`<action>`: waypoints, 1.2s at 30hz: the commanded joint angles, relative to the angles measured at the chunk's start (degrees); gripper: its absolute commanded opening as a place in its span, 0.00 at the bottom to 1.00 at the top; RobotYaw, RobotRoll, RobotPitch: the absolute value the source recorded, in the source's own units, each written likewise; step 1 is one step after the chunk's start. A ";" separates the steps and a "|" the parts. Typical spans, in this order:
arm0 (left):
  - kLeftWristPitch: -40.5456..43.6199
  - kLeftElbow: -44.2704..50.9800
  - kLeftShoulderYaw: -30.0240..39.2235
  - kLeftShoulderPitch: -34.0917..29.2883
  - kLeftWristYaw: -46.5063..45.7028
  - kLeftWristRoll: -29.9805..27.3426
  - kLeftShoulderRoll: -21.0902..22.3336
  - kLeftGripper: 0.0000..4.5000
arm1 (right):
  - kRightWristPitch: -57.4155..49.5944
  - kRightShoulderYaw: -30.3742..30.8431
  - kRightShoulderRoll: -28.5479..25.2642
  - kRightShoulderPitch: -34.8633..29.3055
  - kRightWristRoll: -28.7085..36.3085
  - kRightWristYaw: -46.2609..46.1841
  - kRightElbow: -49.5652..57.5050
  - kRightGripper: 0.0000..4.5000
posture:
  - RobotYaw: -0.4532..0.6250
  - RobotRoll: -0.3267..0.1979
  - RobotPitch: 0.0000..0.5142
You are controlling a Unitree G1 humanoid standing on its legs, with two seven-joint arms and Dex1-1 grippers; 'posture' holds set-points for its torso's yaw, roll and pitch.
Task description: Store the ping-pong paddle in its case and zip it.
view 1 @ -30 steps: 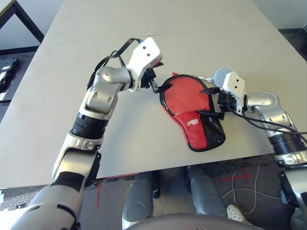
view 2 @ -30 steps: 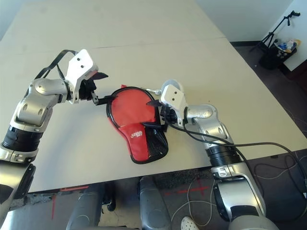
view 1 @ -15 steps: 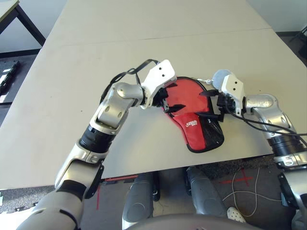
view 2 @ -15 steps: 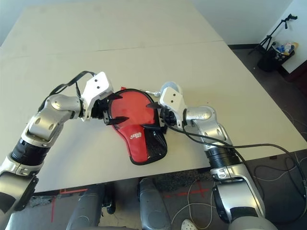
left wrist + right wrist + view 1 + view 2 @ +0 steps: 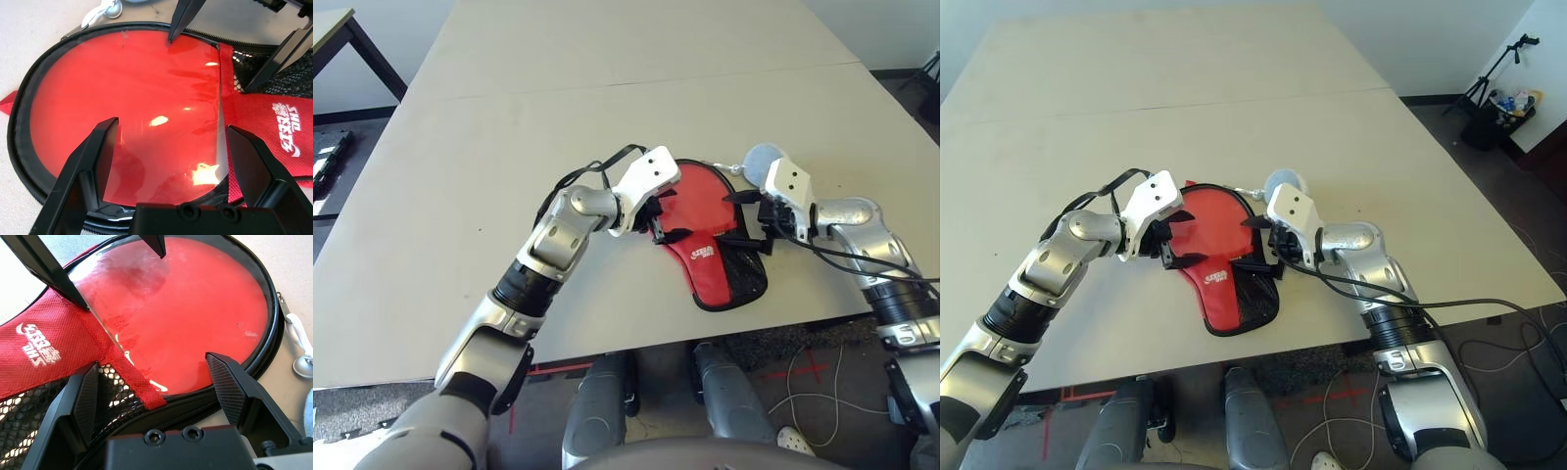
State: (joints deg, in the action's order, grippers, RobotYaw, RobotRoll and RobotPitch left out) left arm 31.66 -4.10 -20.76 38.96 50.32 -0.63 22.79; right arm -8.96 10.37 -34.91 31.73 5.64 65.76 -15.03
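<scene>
bright, even light on the table point(image 5: 509, 147); floor point(image 5: 1185, 436) below darker. wrist views: white glare spots on the case's clear window point(image 5: 122, 98), soft darker reflections w/ them. mesh point(image 5: 29, 426) glints too. case logo legible, i.e. in focus there.

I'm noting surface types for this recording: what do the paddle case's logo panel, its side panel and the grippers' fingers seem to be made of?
Logo panel: matte red woven fabric, probably synthetic, from its fine weave.
Side panel: black mesh, likely nylon or similar, with small holes showing.
Grippers' fingers: black, low-sheen, perhaps molded plastic; the inner faces look finely textured.
</scene>
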 commanded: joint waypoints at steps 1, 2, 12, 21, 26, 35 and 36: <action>0.36 -1.51 -1.96 -1.24 0.08 1.07 -0.03 1.00 | -1.38 1.72 -0.46 -1.78 -0.64 0.98 0.48 1.00 | 0.29 0.62 0.35; -0.45 -1.71 -2.65 -1.54 0.44 1.62 0.27 1.00 | -1.43 1.27 -0.52 -1.60 -0.16 1.19 0.51 1.00 | 0.29 0.62 0.35; 0.40 -0.59 -3.30 -3.21 1.18 1.85 0.50 1.00 | -6.09 -4.43 -3.69 4.19 6.66 4.52 3.30 1.00 | 0.29 0.62 0.38; 1.35 0.41 -3.53 -3.87 1.29 1.59 0.19 1.00 | -7.90 -7.04 -4.87 16.65 3.00 -3.86 -6.86 1.00 | 0.29 0.62 0.39; 1.64 0.64 -3.46 -3.93 1.25 1.54 -0.12 1.00 | -8.81 -6.68 -5.41 19.61 -1.09 -9.24 -15.63 1.00 | 0.29 0.62 0.39; 1.93 0.98 -3.27 -4.00 1.38 1.44 -0.35 1.00 | -12.27 -6.90 -5.39 20.66 -3.37 -12.65 -23.49 1.00 | 0.29 0.62 0.40; 1.93 0.98 -3.27 -3.97 1.40 1.44 -0.36 1.00 | -12.34 -6.78 -5.31 20.79 -3.59 -12.76 -24.45 1.00 | 0.29 0.62 0.40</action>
State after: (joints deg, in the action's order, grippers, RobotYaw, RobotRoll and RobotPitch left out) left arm 32.33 -2.19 -21.63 36.82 51.12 0.39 22.43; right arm -20.49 3.44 -39.83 52.31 2.94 53.38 -37.47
